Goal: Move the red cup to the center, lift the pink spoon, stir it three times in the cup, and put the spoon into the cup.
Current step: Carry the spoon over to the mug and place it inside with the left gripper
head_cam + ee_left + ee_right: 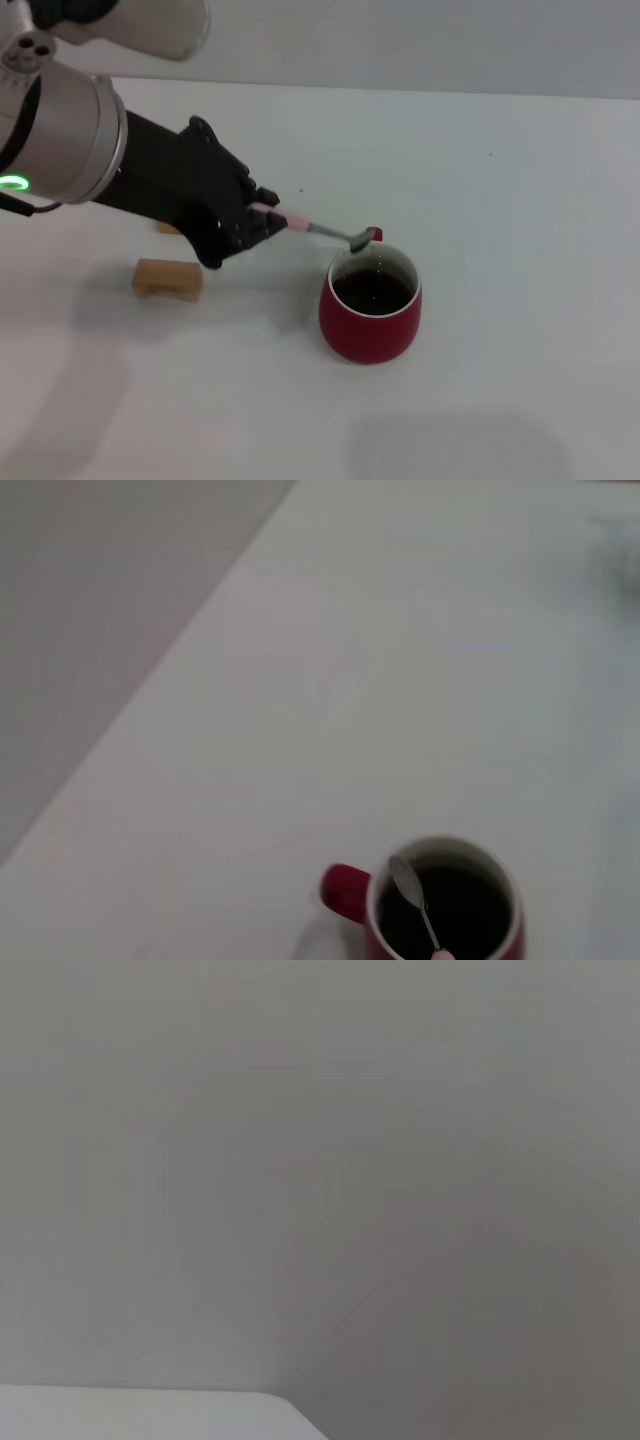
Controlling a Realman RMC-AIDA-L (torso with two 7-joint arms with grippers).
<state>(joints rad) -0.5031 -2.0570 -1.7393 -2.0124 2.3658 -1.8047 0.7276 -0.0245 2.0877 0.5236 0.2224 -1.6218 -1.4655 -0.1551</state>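
The left gripper is pinching the pale end of the pink spoon, its fingers closed tight on the handle. The spoon is reaching out and slightly downward from the fingertips, so the grey bowl is hanging over the far-side rim of the red cup — just ahead of and below the gripper. Holding it by the far end of the handle is keeping the bulky black fingers clear of the mug while the bowl alone goes over the opening; that looks like the reason for the long, slanted reach.

In the left wrist view the spoon is lying across the dark mouth of the cup, the cup's small handle sticking out to one side. Whether the bowl is touching the rim or sitting just above it, I cannot tell.

Behind and below the gripper, a tan wooden block is sitting on the white table, well apart from the cup — not involved.

The right gripper is not showing anywhere; its wrist camera is facing blank wall
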